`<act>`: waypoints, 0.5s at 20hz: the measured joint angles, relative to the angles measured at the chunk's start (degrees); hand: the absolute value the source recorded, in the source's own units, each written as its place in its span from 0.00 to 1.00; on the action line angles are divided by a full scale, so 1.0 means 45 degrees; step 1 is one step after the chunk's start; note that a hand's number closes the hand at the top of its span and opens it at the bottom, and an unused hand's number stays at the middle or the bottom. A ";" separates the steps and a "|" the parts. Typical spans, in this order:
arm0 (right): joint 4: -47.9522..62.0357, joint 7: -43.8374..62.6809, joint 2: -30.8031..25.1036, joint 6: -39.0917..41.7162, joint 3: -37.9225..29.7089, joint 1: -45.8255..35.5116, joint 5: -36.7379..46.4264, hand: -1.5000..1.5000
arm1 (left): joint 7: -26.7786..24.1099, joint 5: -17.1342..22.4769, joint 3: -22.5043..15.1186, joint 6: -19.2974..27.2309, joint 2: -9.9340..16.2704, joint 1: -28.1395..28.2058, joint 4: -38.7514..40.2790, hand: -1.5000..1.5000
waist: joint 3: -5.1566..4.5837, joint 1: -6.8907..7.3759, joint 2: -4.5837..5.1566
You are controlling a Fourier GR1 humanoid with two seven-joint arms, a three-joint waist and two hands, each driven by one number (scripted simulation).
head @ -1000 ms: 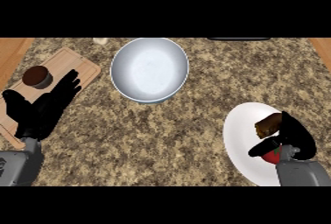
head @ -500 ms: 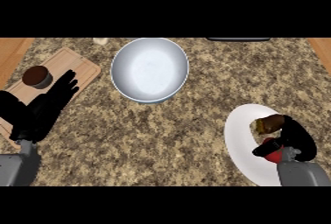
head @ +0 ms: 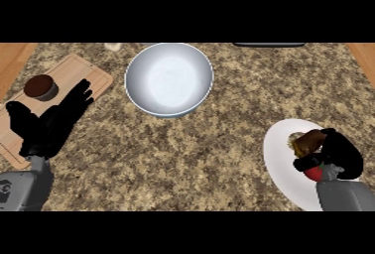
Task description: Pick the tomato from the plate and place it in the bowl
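Head view: at four o'clock the right robot hand is curled down over the plate, fingers wrapped around the red tomato, which sits low on the plate, so the pickup is under way but no lift shows. The bowl waits at twelve o'clock with nothing in it, carry and drop remaining, while the left robot hand rests spread at nine o'clock over the cutting board on the counter.

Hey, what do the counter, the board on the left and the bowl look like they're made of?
Counter: looks like polished granite, speckled brown, tan and black.
Board: probably wood, matte light brown with faint grain lines.
Bowl: smooth, pale blue-white with a soft sheen; could be glazed ceramic or metal, hard to tell.
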 measured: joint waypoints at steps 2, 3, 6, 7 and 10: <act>0.0127 -0.0046 0.0066 -0.0128 0.0058 -0.0108 0.0165 1.00 | -0.0071 -0.0115 0.0087 -0.0103 -0.0073 -0.0035 0.0088 0.50 | -0.0003 -0.0002 0.0003; -0.0094 -0.0098 0.0024 -0.0102 0.0075 0.0041 0.0171 1.00 | 0.0034 -0.0107 0.0151 -0.0167 -0.0076 -0.0013 -0.0002 0.50 | 0.0003 -0.0001 0.0005; -0.0600 0.0046 0.0150 0.0155 0.0294 -0.0041 0.0262 1.00 | -0.0002 -0.0339 0.0197 -0.0148 -0.0267 -0.0104 0.0060 0.50 | 0.0041 0.0002 0.0026; -0.0604 -0.0240 0.0081 0.0231 0.0405 0.0010 0.0219 1.00 | 0.0084 -0.0301 0.0231 -0.0201 -0.0243 -0.0079 -0.0050 0.50 | 0.0048 0.0015 0.0027; -0.0744 -0.1759 -0.0337 0.1001 0.1156 -0.0092 -0.0130 1.00 | -0.0022 -0.0269 0.0294 -0.0294 -0.0233 -0.0103 0.0083 0.50 | 0.0059 0.0073 0.0037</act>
